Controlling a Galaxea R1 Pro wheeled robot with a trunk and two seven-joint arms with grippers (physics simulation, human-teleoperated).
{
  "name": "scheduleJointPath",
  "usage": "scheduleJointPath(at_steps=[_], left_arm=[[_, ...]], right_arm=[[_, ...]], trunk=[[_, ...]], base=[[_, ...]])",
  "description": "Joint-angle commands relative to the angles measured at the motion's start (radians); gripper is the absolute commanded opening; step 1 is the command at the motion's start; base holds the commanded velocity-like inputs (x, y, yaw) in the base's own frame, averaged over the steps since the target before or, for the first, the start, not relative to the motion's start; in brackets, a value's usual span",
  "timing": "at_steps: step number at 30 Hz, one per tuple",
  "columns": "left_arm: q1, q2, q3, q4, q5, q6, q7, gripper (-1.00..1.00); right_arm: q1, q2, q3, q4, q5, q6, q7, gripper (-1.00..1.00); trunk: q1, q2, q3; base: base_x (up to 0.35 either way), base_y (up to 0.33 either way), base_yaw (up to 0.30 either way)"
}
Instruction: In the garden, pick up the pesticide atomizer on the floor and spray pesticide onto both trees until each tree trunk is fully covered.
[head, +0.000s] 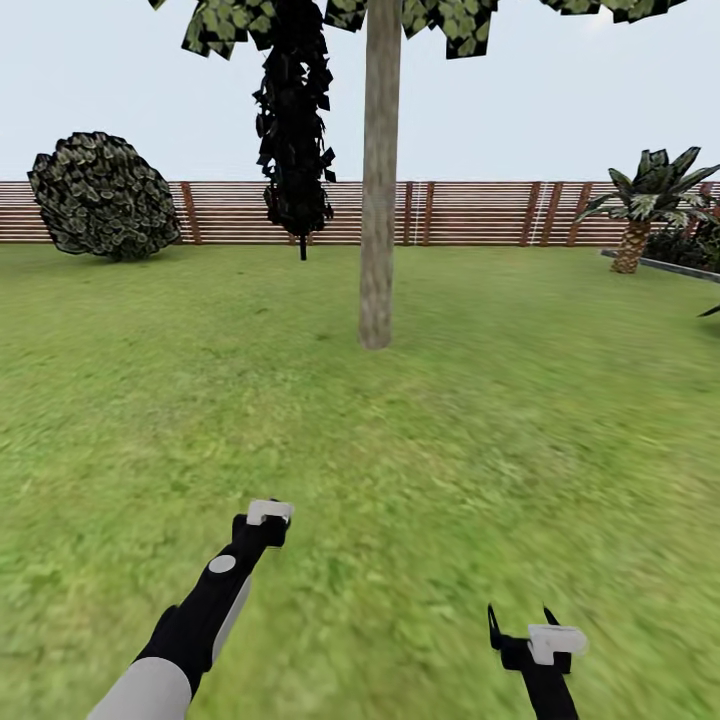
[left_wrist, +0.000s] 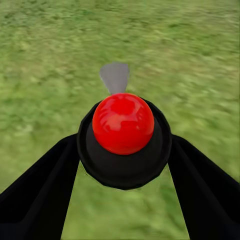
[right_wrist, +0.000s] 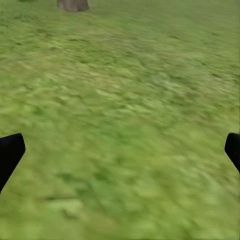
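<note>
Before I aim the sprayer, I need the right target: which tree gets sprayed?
Start at the slatted fence, then come forward to mid-lawn. The tree trunk is a thick, pale grey-beige column, unlike the thin-stemmed black tree and the small palm.

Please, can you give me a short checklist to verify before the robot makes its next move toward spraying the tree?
1. Atomizer in the left gripper: ok, its red and black top sits between the two fingers.
2. Nozzle direction: cannot tell; a grey part points ahead over the grass.
3. Right gripper free: ok, open, grass between its fingers.
4. Tree trunk in front: ok, it stands ahead across open grass.
5. Near enough to spray: probably not ok, a wide stretch of lawn lies between.
6. Pesticide on the trunk: not ok, no whitish specks visible.
</note>
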Motion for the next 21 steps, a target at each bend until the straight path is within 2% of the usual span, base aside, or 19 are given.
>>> scheduleJointPath(at_steps=[1,21], left_arm=[[0.0,0.0,0.0,0.0,0.0,0.0,-0.001,-1.0],[0.0,-0.003,0.0,0.0,0.0,0.0,-0.001,-1.0]], right_arm=[[0.0,0.0,0.0,0.0,0.0,0.0,0.0,1.0],[0.0,0.0,0.0,0.001,0.0,0.0,0.0,1.0]], trunk=[[0.0,0.0,0.0],[0.0,0.0,0.0]], base=[[0.338,0.0,0.0],[0.338,0.0,0.0]])
